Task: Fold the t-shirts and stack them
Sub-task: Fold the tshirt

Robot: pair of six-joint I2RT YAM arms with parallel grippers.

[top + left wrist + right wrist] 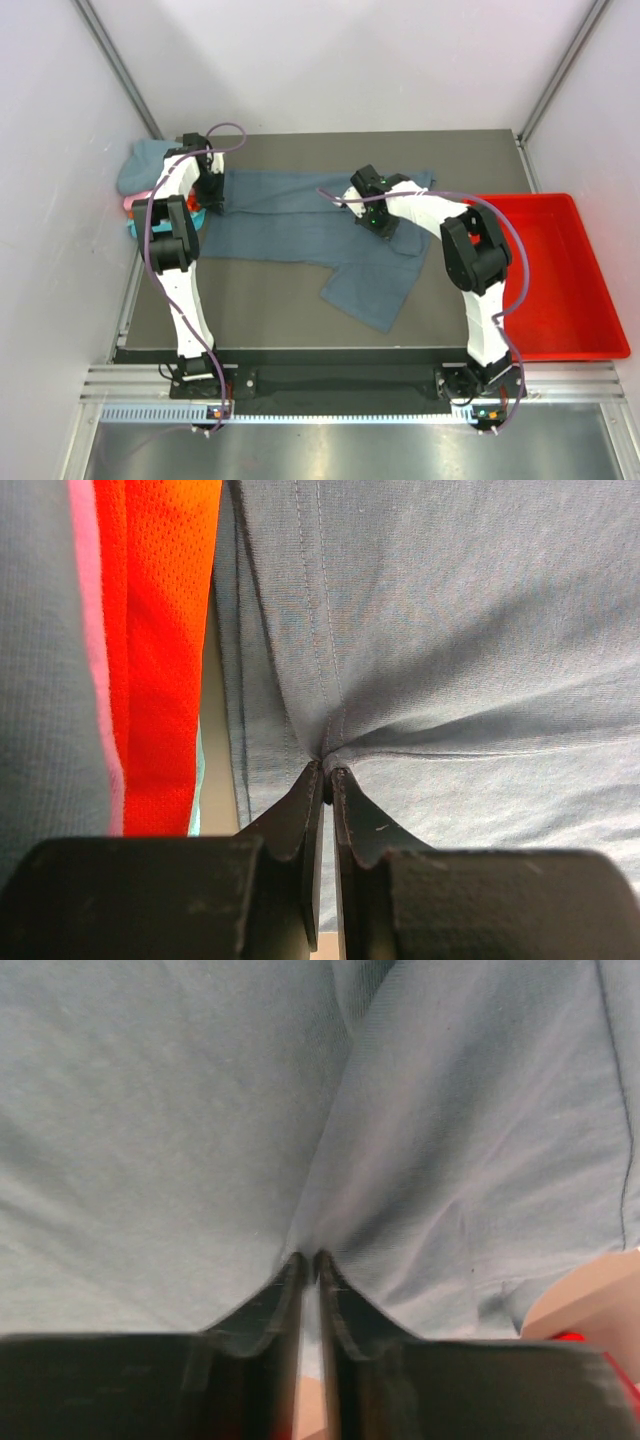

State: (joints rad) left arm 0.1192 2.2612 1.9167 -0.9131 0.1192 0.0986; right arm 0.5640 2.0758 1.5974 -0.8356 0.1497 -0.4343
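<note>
— Stack [148, 170] of folded shirts in the far left corner, teal on top, with pink and orange edges below. Just right of it, the left gripper [213, 198] is clenched on the left hem of the slate blue-grey t-shirt [290, 215], which lies spread across the far half of the table [260, 300].

— And the other arm?

— The right gripper [375, 215] is pinched on the same shirt toward its right end, with a ridge of cloth nipped between the tips.

— How should the fold go?

— I'd lift both ends together and level. Keep the cloth taut between them and carry it over in one sweep, so the loose flap trailing toward the near right squares up. Both grips look shallow, right at the fingertips, so an uneven pull could slip the fabric out.

— What can't you make out?

— Whether either pinch takes one layer or several. From above the arms cover both spots, and up close I see only gathered folds. I can't place the collar or the sleeves. The right arm covers the left side of the red tray [570, 300].
</note>
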